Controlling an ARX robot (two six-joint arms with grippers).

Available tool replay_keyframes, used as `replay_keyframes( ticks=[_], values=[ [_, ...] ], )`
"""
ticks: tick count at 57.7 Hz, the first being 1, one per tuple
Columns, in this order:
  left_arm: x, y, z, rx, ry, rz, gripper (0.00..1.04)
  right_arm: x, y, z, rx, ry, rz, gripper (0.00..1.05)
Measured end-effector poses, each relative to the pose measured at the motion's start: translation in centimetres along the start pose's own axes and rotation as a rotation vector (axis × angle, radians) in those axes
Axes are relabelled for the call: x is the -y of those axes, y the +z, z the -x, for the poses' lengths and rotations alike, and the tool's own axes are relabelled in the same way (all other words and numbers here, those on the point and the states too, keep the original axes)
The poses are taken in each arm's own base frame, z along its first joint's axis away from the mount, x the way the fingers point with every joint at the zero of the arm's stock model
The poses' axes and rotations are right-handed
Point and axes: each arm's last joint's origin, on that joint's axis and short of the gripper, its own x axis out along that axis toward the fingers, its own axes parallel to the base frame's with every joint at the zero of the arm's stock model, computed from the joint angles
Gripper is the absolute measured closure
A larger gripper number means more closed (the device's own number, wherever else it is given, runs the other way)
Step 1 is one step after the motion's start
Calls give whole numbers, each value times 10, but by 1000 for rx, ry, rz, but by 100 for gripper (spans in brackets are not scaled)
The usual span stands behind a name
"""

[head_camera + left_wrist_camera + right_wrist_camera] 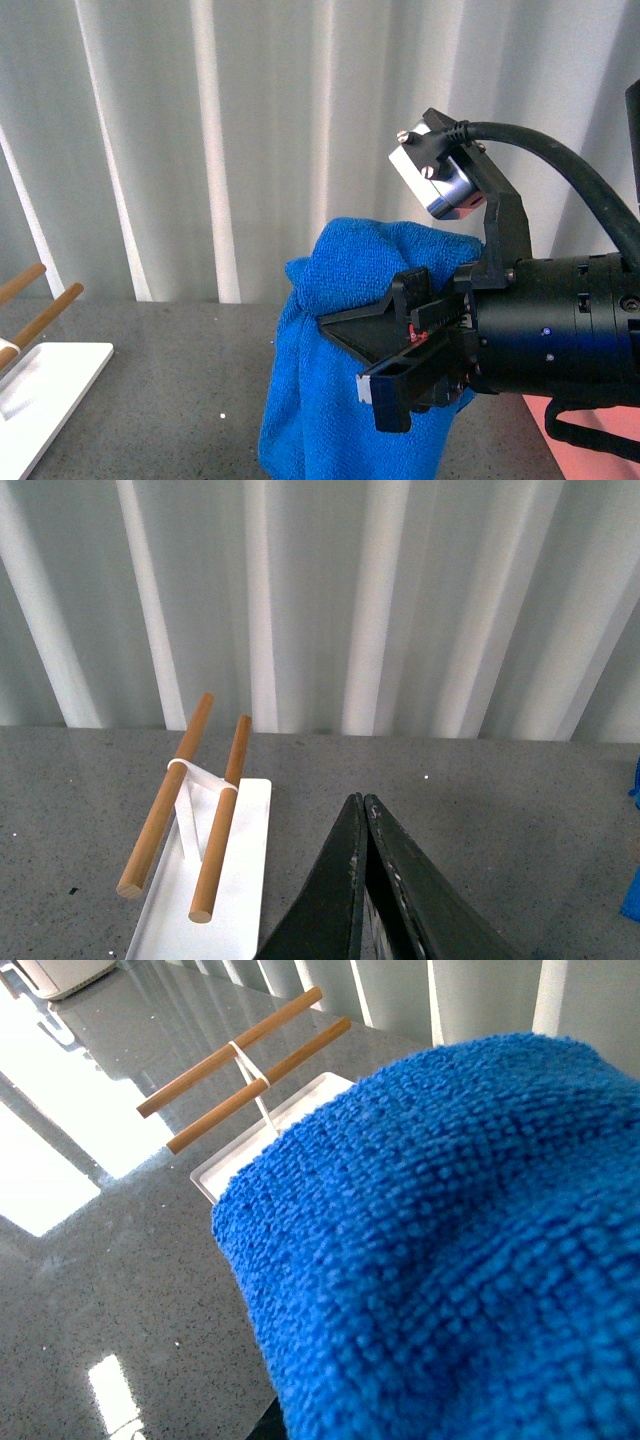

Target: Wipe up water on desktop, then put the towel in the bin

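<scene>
Gripping the towel [330,290], the right gripper [378,362] is clenched on the cloth and holds it up over the desktop [180,380], with the folds hanging down. A pink corner of the bin [548,425] shows below the right arm, beside the towel. The left gripper [365,815] is clenched with nothing in it, near the white tray [250,830] with its wooden rods [165,800].

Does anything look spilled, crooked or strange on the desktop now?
Nothing stands out. The towel hangs bunched from the right gripper over the desktop, where no puddle shows. The white tray lies flat.
</scene>
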Motion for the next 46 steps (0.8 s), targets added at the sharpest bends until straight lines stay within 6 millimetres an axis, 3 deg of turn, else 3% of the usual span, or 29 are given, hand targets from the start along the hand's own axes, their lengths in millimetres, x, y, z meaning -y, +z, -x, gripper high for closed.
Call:
replay_keyframes(
  ticks=[46],
  values=[
    [0, 1, 20, 6, 0, 0, 101, -2, -2, 1, -19, 1, 2, 99]
  ],
)
